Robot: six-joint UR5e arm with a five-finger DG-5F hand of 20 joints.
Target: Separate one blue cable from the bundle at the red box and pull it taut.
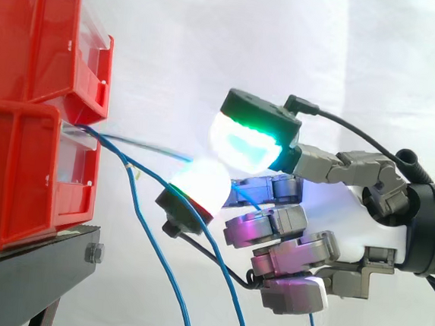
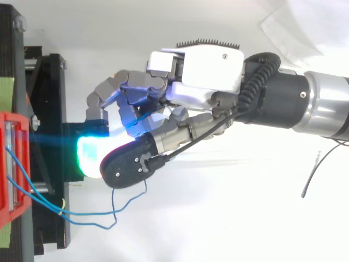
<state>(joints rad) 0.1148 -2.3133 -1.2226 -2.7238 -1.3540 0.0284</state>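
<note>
At the left edge of the side view, two red plastic bins stand stacked, an upper one (image 1: pixel 31 32) on a lower one (image 1: pixel 18 176), and the lower one rests on the top of a black stand (image 1: pixel 25 268), its open front close to the stand's right edge. A bundle of thin blue cables comes out of the lower bin's front opening. Most of these loose blue cables (image 2: pixel 95 214) sag away from the bin and hang below the level of the stand's top (in the top view they lie in slack loops just off the stand's edge). One blue cable (image 1: pixel 150 149) leaves the same opening apart from the rest and runs in a nearly straight, slightly falling line rightward to the hand (image 2: pixel 207 71), clear of the sagging strands beneath it. There it passes between two glowing fingers, one with a green and cyan pad (image 1: pixel 250 143) above and one with a white pad (image 1: pixel 200 186) below, which are closed together and clamped on it. The remaining fingers are curled in below these two, near the palm. The arm enters from the right edge, and a white curtain (image 1: pixel 175 37) hangs behind everything.
</note>
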